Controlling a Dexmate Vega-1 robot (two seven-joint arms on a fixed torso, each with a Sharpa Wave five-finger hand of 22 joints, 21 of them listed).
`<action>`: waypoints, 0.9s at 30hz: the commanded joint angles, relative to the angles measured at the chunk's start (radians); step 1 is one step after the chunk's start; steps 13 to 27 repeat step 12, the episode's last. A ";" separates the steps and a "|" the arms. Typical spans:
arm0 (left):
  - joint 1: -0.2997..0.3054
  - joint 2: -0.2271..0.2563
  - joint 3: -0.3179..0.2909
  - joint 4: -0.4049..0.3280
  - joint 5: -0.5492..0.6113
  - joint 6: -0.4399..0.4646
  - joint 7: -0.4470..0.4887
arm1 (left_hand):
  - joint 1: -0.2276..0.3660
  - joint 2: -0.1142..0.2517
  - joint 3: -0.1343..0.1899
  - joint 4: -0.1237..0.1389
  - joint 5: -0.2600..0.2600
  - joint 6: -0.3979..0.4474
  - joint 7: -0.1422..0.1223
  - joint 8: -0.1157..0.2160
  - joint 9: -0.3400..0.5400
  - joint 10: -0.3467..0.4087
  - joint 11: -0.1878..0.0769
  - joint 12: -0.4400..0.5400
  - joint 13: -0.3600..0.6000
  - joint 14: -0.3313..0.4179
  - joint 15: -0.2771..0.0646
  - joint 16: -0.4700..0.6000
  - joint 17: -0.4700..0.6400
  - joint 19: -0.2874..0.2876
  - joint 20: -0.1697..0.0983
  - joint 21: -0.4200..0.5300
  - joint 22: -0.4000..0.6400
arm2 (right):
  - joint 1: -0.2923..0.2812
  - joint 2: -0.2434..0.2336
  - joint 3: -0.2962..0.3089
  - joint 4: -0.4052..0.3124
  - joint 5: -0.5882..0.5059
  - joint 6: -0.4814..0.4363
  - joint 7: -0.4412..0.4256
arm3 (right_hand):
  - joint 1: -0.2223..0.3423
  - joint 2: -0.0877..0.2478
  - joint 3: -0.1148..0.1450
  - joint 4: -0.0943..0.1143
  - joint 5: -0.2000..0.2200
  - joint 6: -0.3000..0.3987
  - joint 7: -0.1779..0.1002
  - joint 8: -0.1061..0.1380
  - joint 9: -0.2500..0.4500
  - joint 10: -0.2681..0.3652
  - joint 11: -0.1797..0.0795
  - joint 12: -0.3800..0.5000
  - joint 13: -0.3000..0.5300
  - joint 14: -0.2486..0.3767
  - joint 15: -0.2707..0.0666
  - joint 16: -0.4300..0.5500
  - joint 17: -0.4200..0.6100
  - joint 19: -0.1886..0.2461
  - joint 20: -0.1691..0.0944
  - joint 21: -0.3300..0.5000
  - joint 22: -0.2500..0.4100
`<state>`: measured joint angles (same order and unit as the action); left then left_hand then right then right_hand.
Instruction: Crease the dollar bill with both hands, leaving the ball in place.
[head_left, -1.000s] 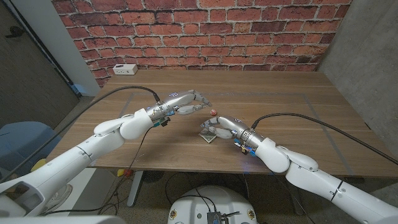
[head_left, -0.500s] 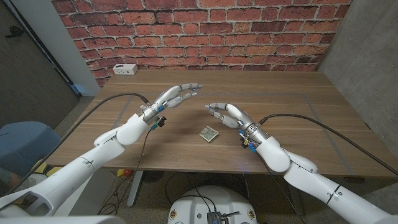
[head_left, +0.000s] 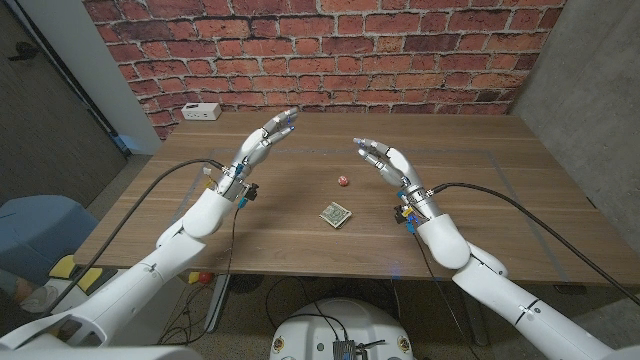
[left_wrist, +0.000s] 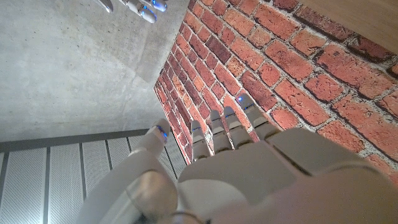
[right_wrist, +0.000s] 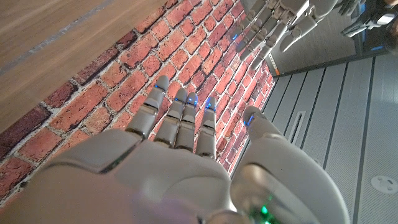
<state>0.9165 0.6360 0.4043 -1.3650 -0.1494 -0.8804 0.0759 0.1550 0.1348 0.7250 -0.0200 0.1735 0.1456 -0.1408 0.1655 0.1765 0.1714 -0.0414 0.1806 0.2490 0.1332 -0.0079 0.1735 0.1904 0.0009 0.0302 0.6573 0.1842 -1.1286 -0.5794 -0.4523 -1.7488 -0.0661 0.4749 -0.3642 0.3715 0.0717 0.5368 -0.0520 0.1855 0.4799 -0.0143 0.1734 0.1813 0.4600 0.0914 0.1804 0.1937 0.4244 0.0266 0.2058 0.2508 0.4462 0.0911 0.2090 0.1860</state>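
Observation:
A folded dollar bill (head_left: 335, 214) lies on the wooden table (head_left: 470, 190) near the front middle. A small red ball (head_left: 342, 181) sits just behind it. My left hand (head_left: 262, 140) is raised above the table to the left of both, fingers stretched out and empty. My right hand (head_left: 385, 162) is lifted to the right of the ball, fingers spread, holding nothing. In the left wrist view my left hand (left_wrist: 217, 162) points at the brick wall, as does my right hand (right_wrist: 180, 155) in the right wrist view, where the left hand (right_wrist: 273, 25) also shows.
A white box (head_left: 201, 111) stands at the table's back left corner. The brick wall (head_left: 330, 50) runs behind the table. Cables (head_left: 520, 205) trail from both arms over the table's sides.
Both hands have lifted off the bill and drawn apart and upward. The bill now lies folded on the table, and the ball shows uncovered behind it.

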 joint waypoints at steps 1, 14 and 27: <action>-0.017 -0.043 -0.025 0.089 -0.171 -0.058 -0.112 | -0.018 0.023 -0.002 0.022 -0.001 -0.041 0.004 0.003 0.001 -0.052 -0.010 -0.004 -0.017 -0.053 -0.014 -0.002 -0.004 -0.018 -0.021 -0.013 0.000 | 0.016 0.063 0.081 0.043 0.093 0.028 -0.040 | -0.023 -0.001 -0.008 0.006 0.009 0.014 0.017 0.011 0.002 0.003 0.008 0.009 0.004 -0.002 0.003 -0.001 0.000 0.007 -0.021 0.003 0.000; -0.008 -0.048 -0.031 0.102 -0.350 0.106 -0.210 | -0.043 0.016 -0.016 0.055 0.002 -0.186 0.028 -0.003 -0.001 -0.182 0.011 -0.007 -0.048 -0.136 -0.001 0.001 -0.011 -0.062 -0.033 -0.043 0.001 | 0.077 0.184 0.109 0.171 0.137 0.208 -0.093 | -0.019 0.021 0.008 -0.008 0.022 0.030 0.035 0.018 0.002 0.024 0.013 0.020 0.003 0.021 0.000 0.005 -0.015 0.018 -0.027 0.008 -0.001; -0.008 -0.048 -0.031 0.102 -0.350 0.106 -0.210 | -0.043 0.016 -0.016 0.055 0.002 -0.186 0.028 -0.003 -0.001 -0.182 0.011 -0.007 -0.048 -0.136 -0.001 0.001 -0.011 -0.062 -0.033 -0.043 0.001 | 0.077 0.184 0.109 0.171 0.137 0.208 -0.093 | -0.019 0.021 0.008 -0.008 0.022 0.030 0.035 0.018 0.002 0.024 0.013 0.020 0.003 0.021 0.000 0.005 -0.015 0.018 -0.027 0.008 -0.001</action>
